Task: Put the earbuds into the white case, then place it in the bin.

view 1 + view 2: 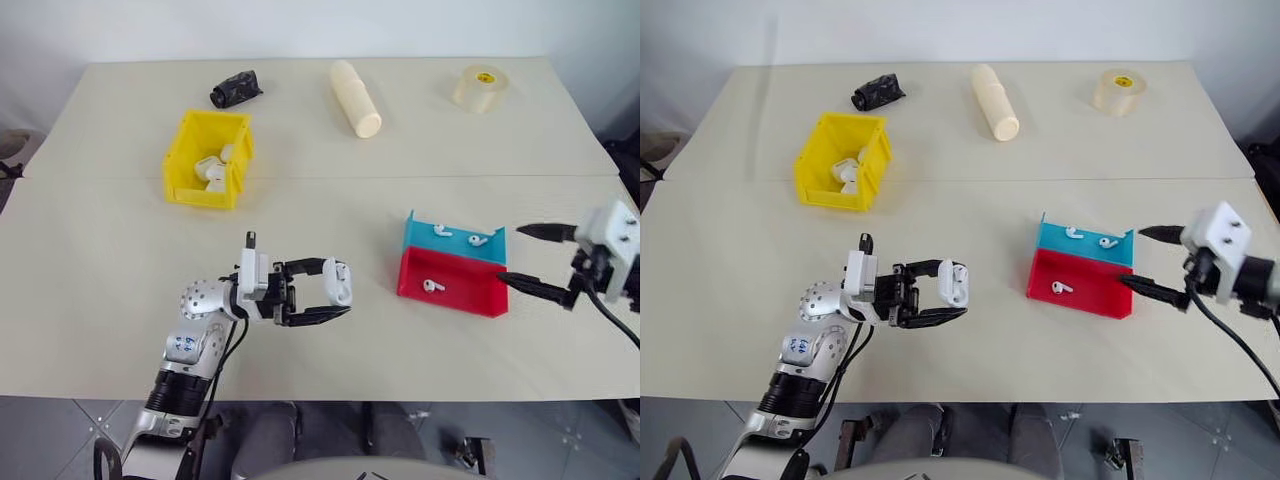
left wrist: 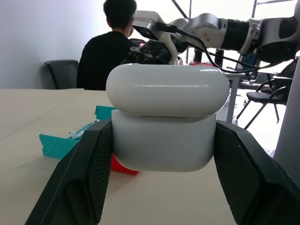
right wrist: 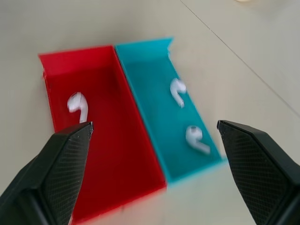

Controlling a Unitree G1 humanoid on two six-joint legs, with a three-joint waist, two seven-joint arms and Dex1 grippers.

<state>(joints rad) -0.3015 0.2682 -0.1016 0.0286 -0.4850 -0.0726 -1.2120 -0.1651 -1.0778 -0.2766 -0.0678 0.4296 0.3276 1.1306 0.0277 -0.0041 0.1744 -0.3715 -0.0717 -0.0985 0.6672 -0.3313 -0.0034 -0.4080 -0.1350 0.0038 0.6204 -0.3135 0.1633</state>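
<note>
The left gripper point(image 1: 338, 299) clamped the case point(image 1: 338, 283). The right gripper point(image 1: 520, 257) gaped empty beside the trays point(image 1: 455, 270) with earbuds point(image 1: 433, 286).

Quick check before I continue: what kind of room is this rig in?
Probably a lab or office workspace: a plain cream table, a seated person behind, and office chairs on a hard floor.

1. Ahead of me stands a cream table point(image 1: 320, 300) made of two tops joined along a seam.
2. A black crumpled object point(image 1: 236, 88) lies near the far left edge.
3. A cream cylinder point(image 1: 356, 98) lies on its side at far centre.
4. A roll of clear tape point(image 1: 480, 87) lies flat at far right.
5. A red tray point(image 1: 452, 283) and a blue tray point(image 1: 455, 240) touch side by side, near right.
6. A person in black point(image 2: 105, 56) sits beyond, back turned.
</note>
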